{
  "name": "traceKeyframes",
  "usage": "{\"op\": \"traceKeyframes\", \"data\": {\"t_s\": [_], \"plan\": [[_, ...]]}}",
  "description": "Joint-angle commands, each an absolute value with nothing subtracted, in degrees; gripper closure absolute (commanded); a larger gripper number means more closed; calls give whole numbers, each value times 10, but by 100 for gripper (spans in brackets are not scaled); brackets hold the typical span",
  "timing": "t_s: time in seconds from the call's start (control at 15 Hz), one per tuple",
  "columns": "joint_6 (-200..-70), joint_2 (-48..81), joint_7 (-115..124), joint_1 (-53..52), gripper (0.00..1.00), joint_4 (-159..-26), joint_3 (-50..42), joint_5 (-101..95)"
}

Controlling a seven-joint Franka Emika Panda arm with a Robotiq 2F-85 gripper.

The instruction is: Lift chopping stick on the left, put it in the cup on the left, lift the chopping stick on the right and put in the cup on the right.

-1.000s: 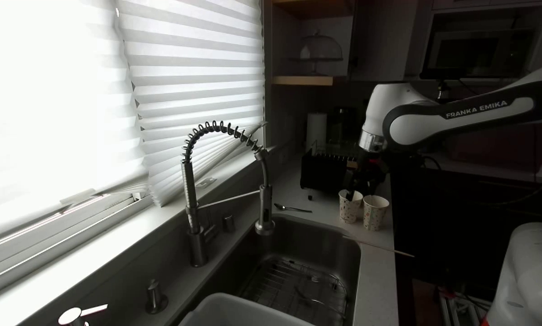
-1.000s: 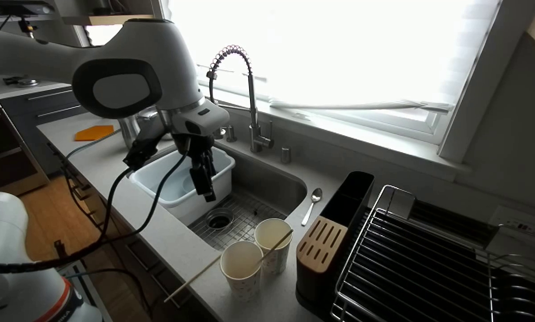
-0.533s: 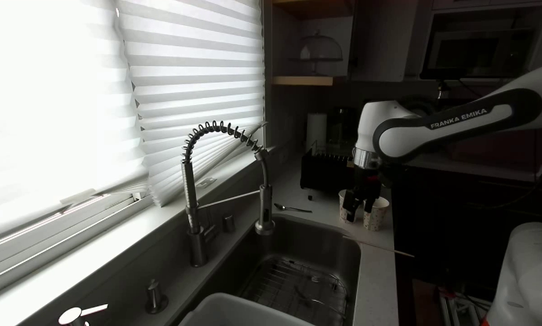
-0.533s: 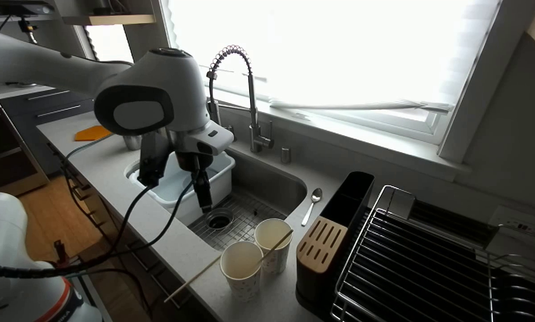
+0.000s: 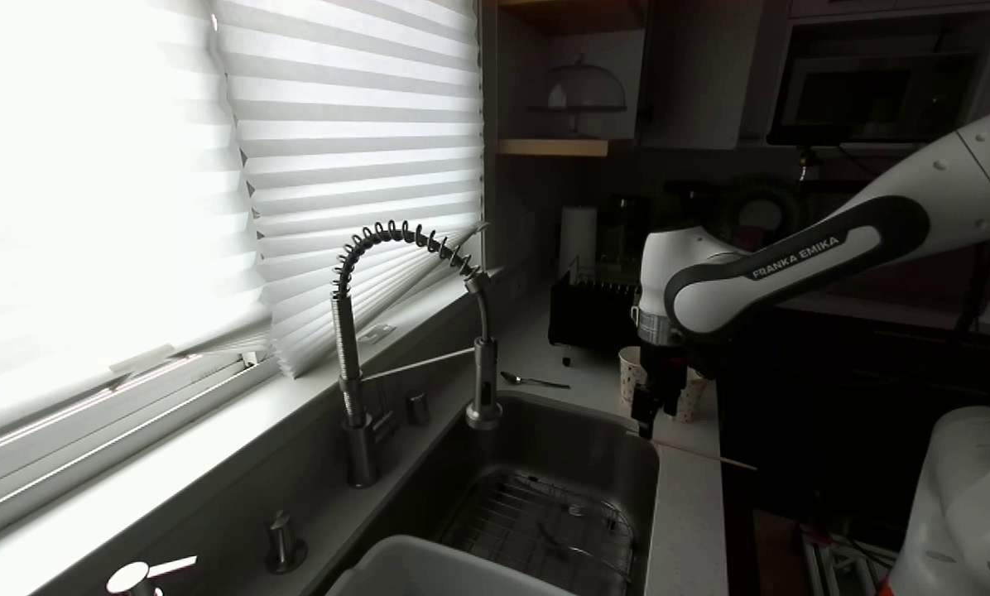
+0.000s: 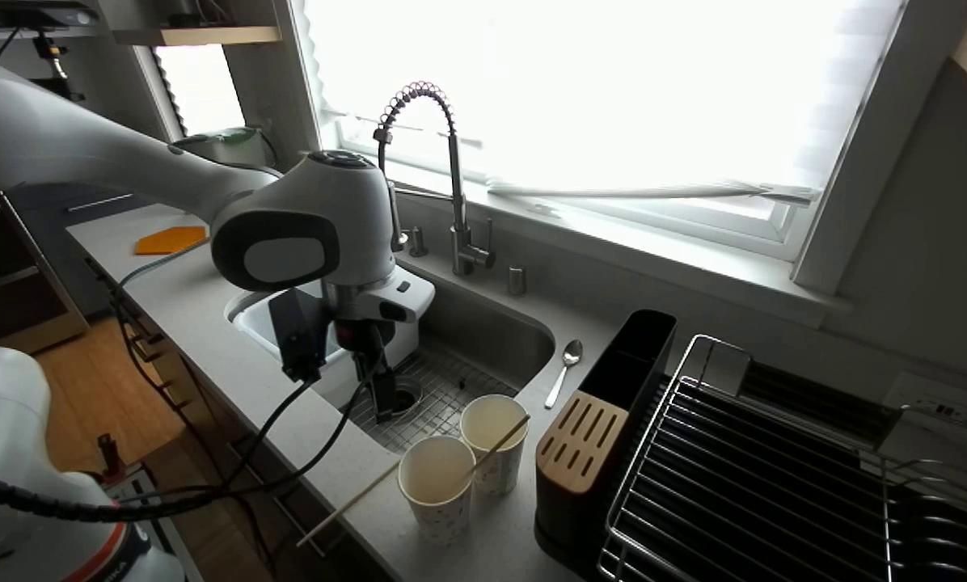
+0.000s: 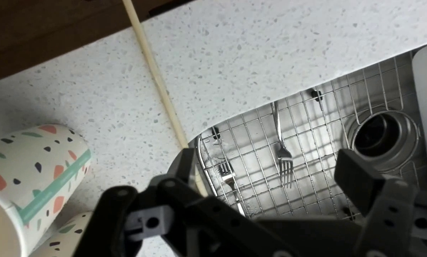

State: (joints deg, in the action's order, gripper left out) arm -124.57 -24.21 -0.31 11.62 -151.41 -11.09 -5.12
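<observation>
Toward ten o'clock in the wrist view, a stick (image 7: 160, 85), slim, straight and straw-coloured, slants from eleven toward five o'clock, overhanging both edges of the counter (image 7: 270, 50). The gripper (image 7: 270, 167) has its fingers spread, one partly hiding the stick. Near six o'clock in an exterior view, a second stick (image 6: 500, 444) leans in a cup (image 6: 441, 521).

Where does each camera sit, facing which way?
Exterior view near white plastic basin: looks toward speckled paper cups; white robot arm shows.
Exterior view near silver wire dish rack: looks back across steel sink; arm shows.
Wrist view, arm-mounted: looks down at pale wooden stick; open black jaws show.
Both exterior views share grey metal spring-neck faucet.
</observation>
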Motion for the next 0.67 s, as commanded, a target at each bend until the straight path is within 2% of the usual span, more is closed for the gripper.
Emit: {"op": "traceKeyframes", "data": {"t_s": [0.0, 0.6], "plan": [[-1295, -211, 4, 134, 0, -1528, -106, -87], [-1396, -162, 8, 145, 0, -1544, -108, -114]]}}
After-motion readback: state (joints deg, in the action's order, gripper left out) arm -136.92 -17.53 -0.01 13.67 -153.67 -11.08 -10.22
